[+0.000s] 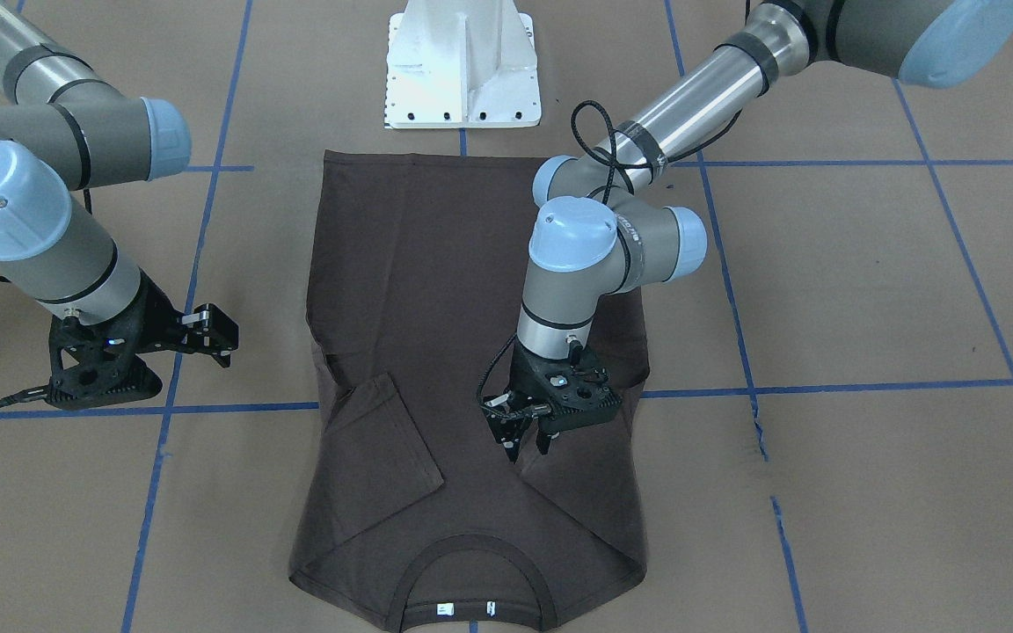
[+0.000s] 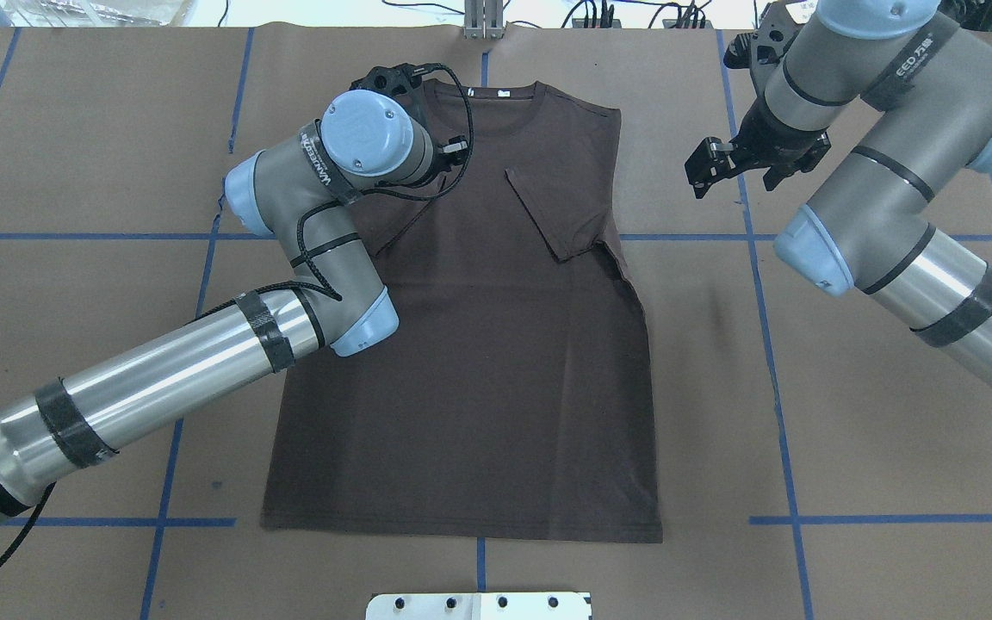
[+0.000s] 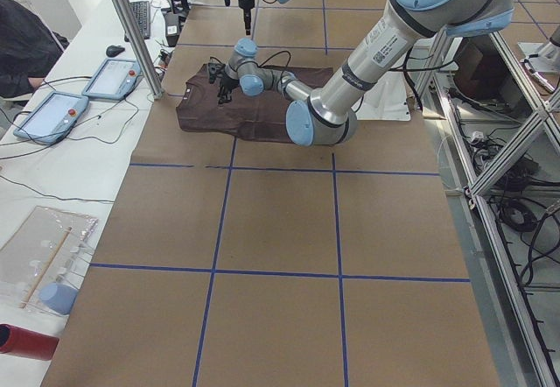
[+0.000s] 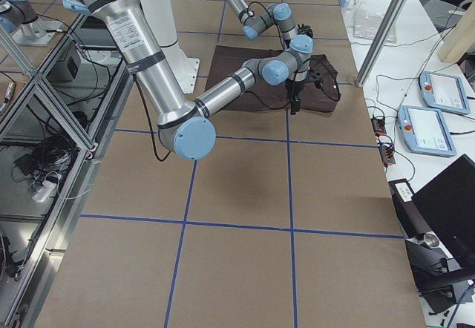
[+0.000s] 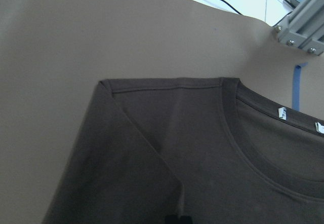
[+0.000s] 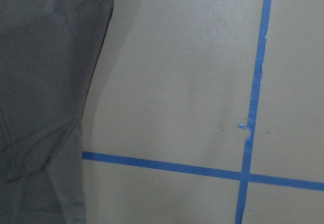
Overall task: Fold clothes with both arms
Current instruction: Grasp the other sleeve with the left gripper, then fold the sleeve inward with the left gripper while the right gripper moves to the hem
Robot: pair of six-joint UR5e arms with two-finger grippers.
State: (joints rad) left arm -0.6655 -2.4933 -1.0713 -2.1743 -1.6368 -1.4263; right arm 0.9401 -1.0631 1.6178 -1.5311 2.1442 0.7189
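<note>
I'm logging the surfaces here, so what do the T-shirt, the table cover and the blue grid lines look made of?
T-shirt: soft matte knit, likely cotton; it creases softly and has a ribbed collar.
Table cover: seemingly matte brown paper, a flat sheet without gloss.
Blue grid lines: adhesive tape, with one torn, lifted edge.

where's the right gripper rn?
Overhead view: right gripper hovers over bare paper just right of the T-shirt, level with its folded-in sleeve, off the cloth.

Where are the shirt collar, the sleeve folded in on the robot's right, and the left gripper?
collar (image 5: 232,125), left wrist view, on the ribbed band.
right-side sleeve (image 1: 383,457), front-facing view, the sleeve's middle.
left gripper (image 1: 528,453), front-facing view, between its fingertips.
</note>
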